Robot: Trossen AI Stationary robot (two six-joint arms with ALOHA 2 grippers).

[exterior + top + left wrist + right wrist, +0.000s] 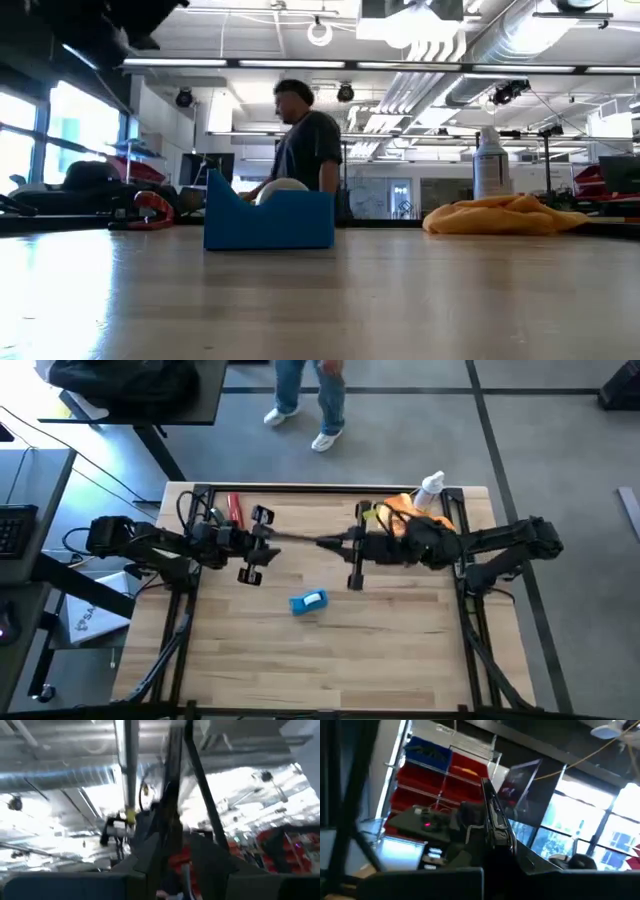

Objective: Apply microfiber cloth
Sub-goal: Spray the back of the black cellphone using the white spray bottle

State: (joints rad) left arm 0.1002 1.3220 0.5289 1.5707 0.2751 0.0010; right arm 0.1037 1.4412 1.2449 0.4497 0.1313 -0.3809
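Locate the microfiber cloth [418,510] at about 1 o'clock on the table [400,660], bunched in folds just beside the white spray bottle [431,487]. Expect it to be light, soft and limp; it will drape and slide, so take hold of a raised fold at its crest, not a flat edge. Both arms meet over the table's middle, holding a thin dark object [310,541] between them. The left gripper [262,546] and right gripper [356,546] face each other; whether their fingers are open or closed cannot be told. The blue tape dispenser lies at 6 o'clock from them.
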